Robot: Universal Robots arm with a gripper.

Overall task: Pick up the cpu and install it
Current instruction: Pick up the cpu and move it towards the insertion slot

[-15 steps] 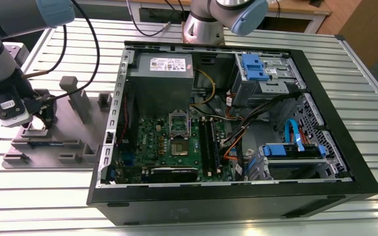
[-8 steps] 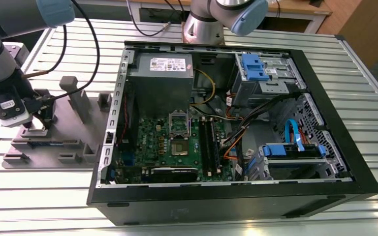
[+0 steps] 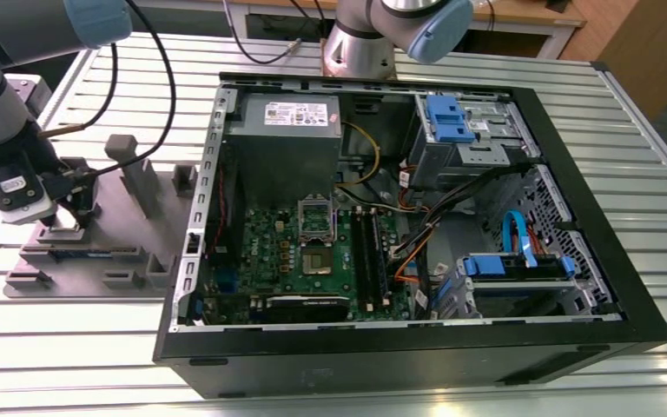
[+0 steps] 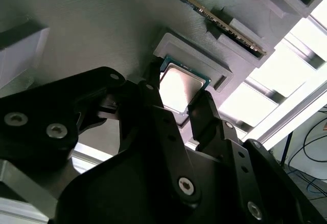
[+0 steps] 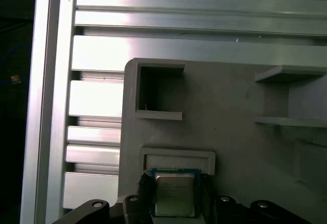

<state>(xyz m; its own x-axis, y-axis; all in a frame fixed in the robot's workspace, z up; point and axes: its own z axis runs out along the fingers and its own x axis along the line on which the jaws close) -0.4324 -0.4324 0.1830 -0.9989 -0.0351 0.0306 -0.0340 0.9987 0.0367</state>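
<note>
So the pincer (image 3: 65,217) is down on the grey fixture (image 3: 79,261) at the exterior view's left, well apart from the open computer case (image 3: 403,347) on the slatted bench (image 3: 611,373). In the first wrist view the cpu (image 5: 174,195) sits flat in a shallow square pocket with a raised lip along one edge, and the two black fingers (image 5: 145,193) are pressed against its opposite sides, so it's clamped on the chip. There's bare flat fixture beyond the lip, plus an empty square recess (image 5: 158,93) further out. In the second wrist view a thin board (image 4: 214,17) stands on edge in a slot nearby. The print on the chip's lid is too faint to read.
</note>
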